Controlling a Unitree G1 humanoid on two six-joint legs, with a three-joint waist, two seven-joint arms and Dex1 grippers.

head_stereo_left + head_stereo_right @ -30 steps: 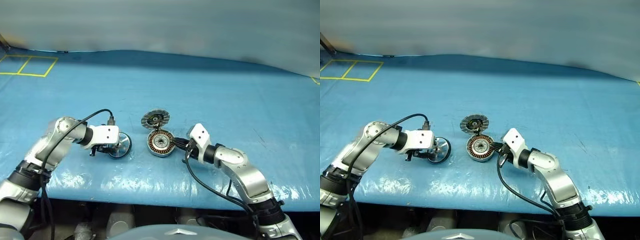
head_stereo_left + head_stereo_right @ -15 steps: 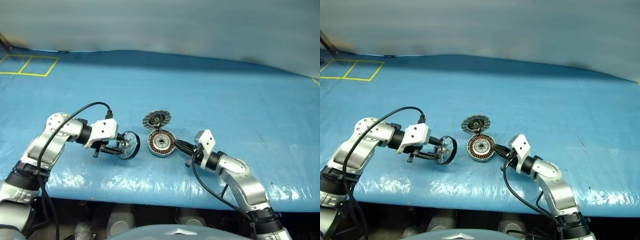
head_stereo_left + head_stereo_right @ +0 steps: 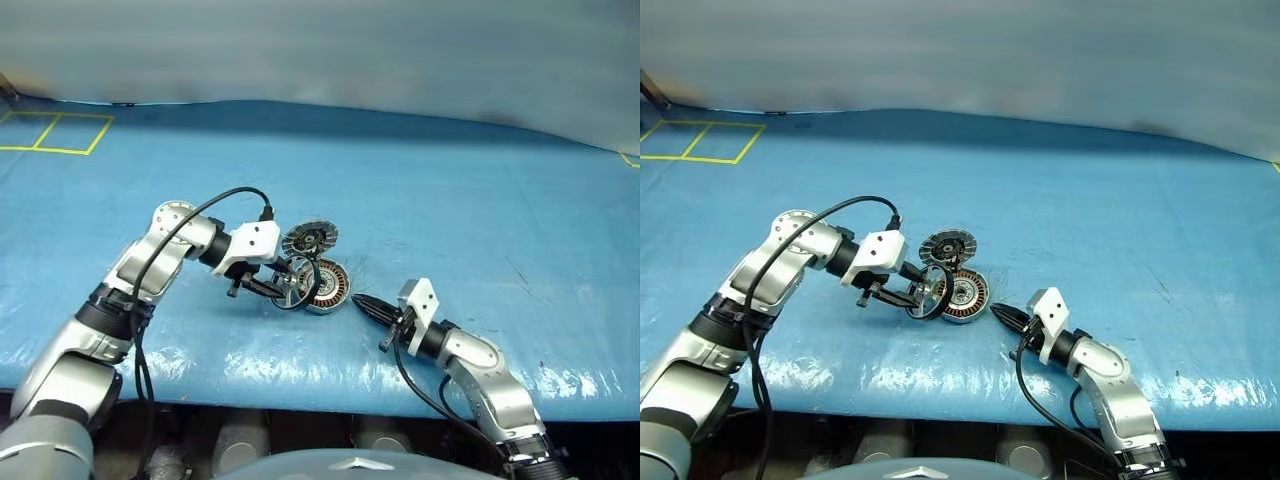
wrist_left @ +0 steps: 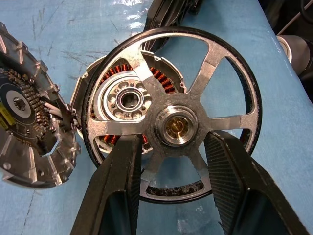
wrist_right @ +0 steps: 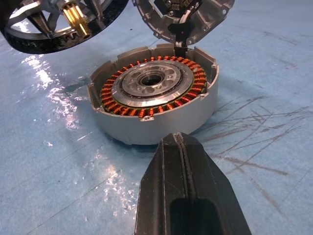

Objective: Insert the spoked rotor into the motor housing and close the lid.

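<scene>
My left gripper (image 3: 285, 286) is shut on the spoked rotor (image 3: 298, 283), a shiny silver wheel with a dark rim. It holds the wheel tilted, just above the left side of the motor housing (image 3: 328, 286). In the left wrist view both fingers (image 4: 122, 181) clamp the rotor (image 4: 177, 126) near its hub, and the housing's copper windings (image 4: 128, 99) show through the spokes. The lid (image 3: 310, 238) stands open behind the housing, its dark inner ring facing me. My right gripper (image 3: 364, 305) is shut and empty, a short way to the right of the housing (image 5: 151, 93), pointing at it.
A blue sheet (image 3: 450, 200) covers the table. Yellow tape squares (image 3: 55, 130) mark the far left corner. The table's front edge (image 3: 300, 385) runs just below both arms. A black cable (image 3: 215, 205) loops over my left wrist.
My left gripper has carried the rotor to the right and a little upward, from beside the housing to over its left side. My right gripper has drawn back from the housing, still shut.
</scene>
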